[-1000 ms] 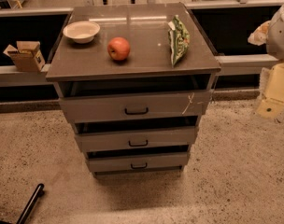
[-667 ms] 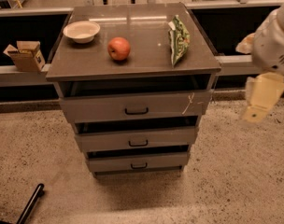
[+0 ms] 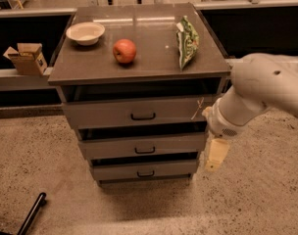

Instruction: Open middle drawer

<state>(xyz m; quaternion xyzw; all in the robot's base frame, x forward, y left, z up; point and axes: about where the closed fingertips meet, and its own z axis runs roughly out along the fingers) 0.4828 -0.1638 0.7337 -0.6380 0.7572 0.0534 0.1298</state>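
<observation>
While the middle drawer (image 3: 114, 148) looks pushed in, below the worktop (image 3: 154, 58) and between its two neighbours, the gripper (image 3: 216, 153) hangs at its right end, apart from the black handle (image 3: 144, 150). It is spread open. Reaching, gripping and pulling all seem left.

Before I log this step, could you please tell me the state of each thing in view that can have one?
middle drawer: looks shut, handle untouched.
top drawer: looks shut.
bottom drawer: looks shut.
gripper: by the middle drawer's right end, away from its handle.
bowl: upright, empty.
apple: whole, on the cabinet top.
chip bag: lying on the cabinet top.
cardboard box: flaps open.
</observation>
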